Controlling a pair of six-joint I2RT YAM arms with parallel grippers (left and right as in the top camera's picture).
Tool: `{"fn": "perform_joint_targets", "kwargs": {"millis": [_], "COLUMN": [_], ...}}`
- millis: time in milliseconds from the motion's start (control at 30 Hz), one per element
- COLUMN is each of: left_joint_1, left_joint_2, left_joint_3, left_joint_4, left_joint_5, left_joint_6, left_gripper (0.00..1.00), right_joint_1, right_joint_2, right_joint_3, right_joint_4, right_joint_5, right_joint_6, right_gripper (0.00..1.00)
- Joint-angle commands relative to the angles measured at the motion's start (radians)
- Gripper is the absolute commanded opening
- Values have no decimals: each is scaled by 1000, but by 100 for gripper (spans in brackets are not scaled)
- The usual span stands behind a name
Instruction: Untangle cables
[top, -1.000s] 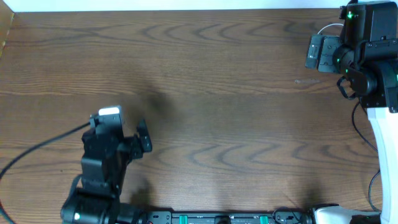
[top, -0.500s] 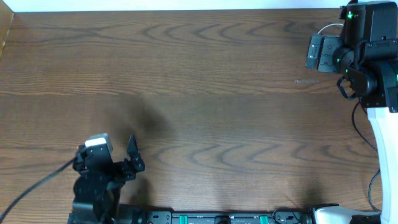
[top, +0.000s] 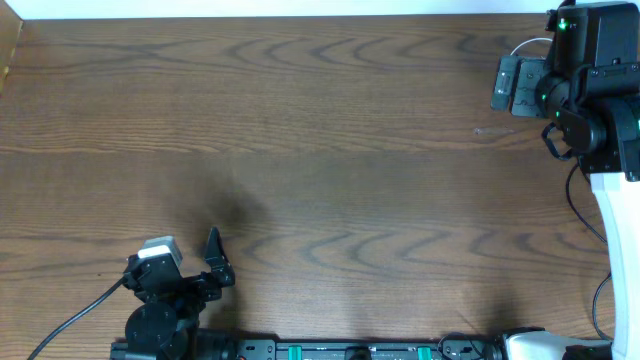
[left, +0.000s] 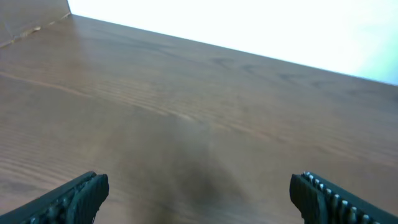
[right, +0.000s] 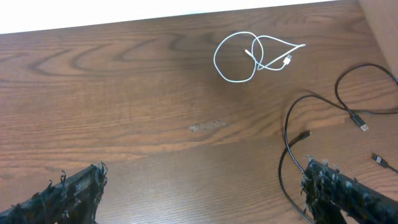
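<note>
In the right wrist view the white cable (right: 249, 56) lies in a small loop crossing itself on the wooden table. The longer black cable (right: 297, 112) lies apart from it to the right, in loose curves, with plug ends showing. My right gripper (right: 205, 199) is open and empty above the table; the black cable runs close by its right finger. In the overhead view the right gripper (top: 515, 85) is at the far right, and only an arc of the white cable (top: 531, 44) shows beside the arm. My left gripper (top: 190, 268) (left: 199, 199) is open and empty near the front left.
The wooden table (top: 320, 150) fills the overhead view. A small pale scuff (right: 208, 126) marks the wood. The black cable lies on the table near the right edge, and the left arm's cord (top: 70, 320) trails at front left.
My left arm has drawn back toward the table's front edge, still open and empty. The right arm and the cables have not moved.
</note>
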Motion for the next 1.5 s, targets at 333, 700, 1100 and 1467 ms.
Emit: {"fn": "perform_joint_targets", "kwargs": {"millis": [333,700,1100,1467], "left_joint_1": [-29,-29,13,36], "left_joint_2": [-9,-9,-9,-9], "left_joint_3": [-220,-375,-468,-485], "left_joint_4": [436,570,662,677], "left_joint_5": [12,12,-21,-64], "left_joint_6": [-18,-26,-26,-29], "left_gripper": [98,98,98,98], "right_joint_1": [7,7,7,7], "right_joint_2": [0,0,0,0], "right_joint_3": [3,3,3,3], "right_joint_4": [2,2,2,2], "right_joint_5": [1,1,1,1], "right_joint_6": [8,8,8,8], "right_gripper": [99,99,99,99]}}
